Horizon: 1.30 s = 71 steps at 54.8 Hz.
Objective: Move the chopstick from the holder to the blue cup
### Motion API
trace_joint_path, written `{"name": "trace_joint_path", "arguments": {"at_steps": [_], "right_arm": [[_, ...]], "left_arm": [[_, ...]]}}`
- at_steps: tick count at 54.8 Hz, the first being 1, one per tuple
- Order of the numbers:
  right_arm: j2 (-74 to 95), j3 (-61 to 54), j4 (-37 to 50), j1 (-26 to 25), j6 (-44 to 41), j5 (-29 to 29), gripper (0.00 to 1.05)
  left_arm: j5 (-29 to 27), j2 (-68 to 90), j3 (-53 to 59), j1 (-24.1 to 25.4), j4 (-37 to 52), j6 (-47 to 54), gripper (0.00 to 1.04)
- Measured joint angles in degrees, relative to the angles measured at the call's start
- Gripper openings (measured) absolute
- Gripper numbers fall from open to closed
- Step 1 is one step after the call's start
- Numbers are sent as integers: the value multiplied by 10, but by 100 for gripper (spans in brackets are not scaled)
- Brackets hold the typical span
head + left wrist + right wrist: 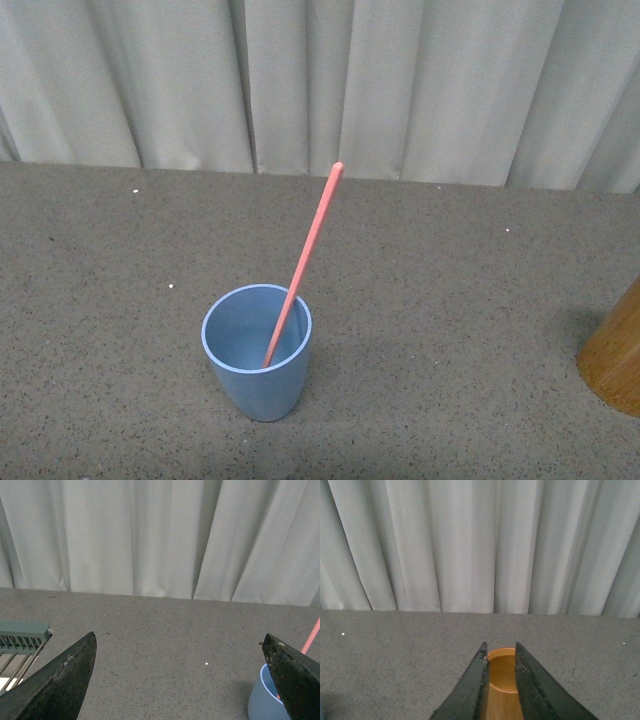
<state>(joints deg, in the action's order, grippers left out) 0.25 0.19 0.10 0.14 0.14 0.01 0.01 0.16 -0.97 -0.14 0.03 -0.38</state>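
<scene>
The blue cup [257,352] stands on the grey table in the front view. A pink-red chopstick [305,258] stands in it, leaning up to the right. The wooden holder [617,354] is at the right edge, cut off. Neither gripper shows in the front view. My left gripper [180,647] is open and empty, with the blue cup [265,700] and chopstick [312,635] beside one finger. My right gripper [500,650] is partly open and empty; the holder [502,680] shows just beyond its tips, its open top looking empty.
Grey pleated curtains [330,80] hang along the table's far edge. A grey-green rack [20,642] with slats lies at the side of the left wrist view. The table is a grey speckled surface [450,280].
</scene>
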Motion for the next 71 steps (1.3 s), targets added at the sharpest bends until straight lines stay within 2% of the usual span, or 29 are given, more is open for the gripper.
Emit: {"name": "trace_joint_path", "arguments": {"at_steps": [8, 24, 71], "right_arm": [[0, 0, 0, 0, 0, 0, 49], [0, 0, 0, 0, 0, 0, 96], [0, 0, 0, 0, 0, 0, 95]], "left_arm": [[0, 0, 0, 0, 0, 0, 98], [0, 0, 0, 0, 0, 0, 98], [0, 0, 0, 0, 0, 0, 98]]}}
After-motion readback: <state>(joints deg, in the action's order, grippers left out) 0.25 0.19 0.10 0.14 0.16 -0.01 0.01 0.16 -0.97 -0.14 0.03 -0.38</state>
